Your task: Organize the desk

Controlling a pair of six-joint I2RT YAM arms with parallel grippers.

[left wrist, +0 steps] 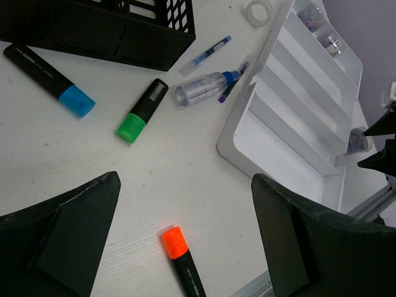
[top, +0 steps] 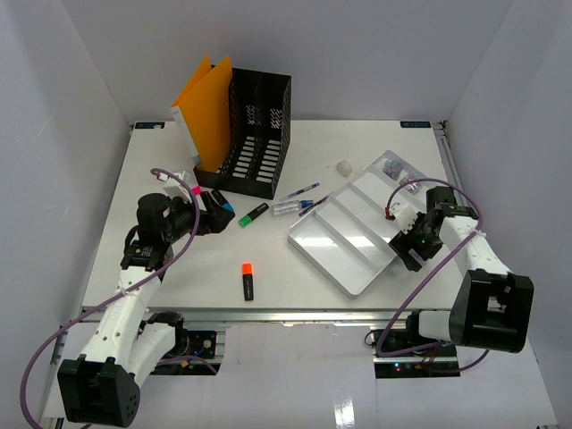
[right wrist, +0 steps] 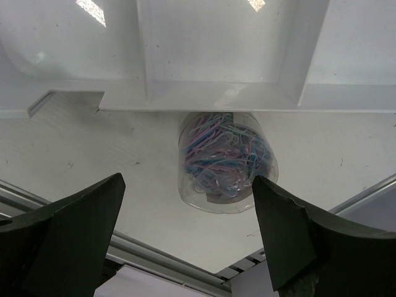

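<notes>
Desk [top: 197, 268] has clip jar [right wrist: 223, 161] outside the tray [right wrist: 216, 102]; right gripper [right wrist: 185, 185] wide, aimed at it, likely to grasp; left gripper [left wrist: 185, 185] wide, empty

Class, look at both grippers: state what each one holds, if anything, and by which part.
Nothing is held. The left gripper hangs open over the desk; the right gripper hangs open over the tub of paper clips.

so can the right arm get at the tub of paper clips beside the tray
Probably yes: the right gripper hangs open over the paper clip tub, a finger either side, nothing between. The tub lies right by the tray edge, which may crowd one finger.
</notes>
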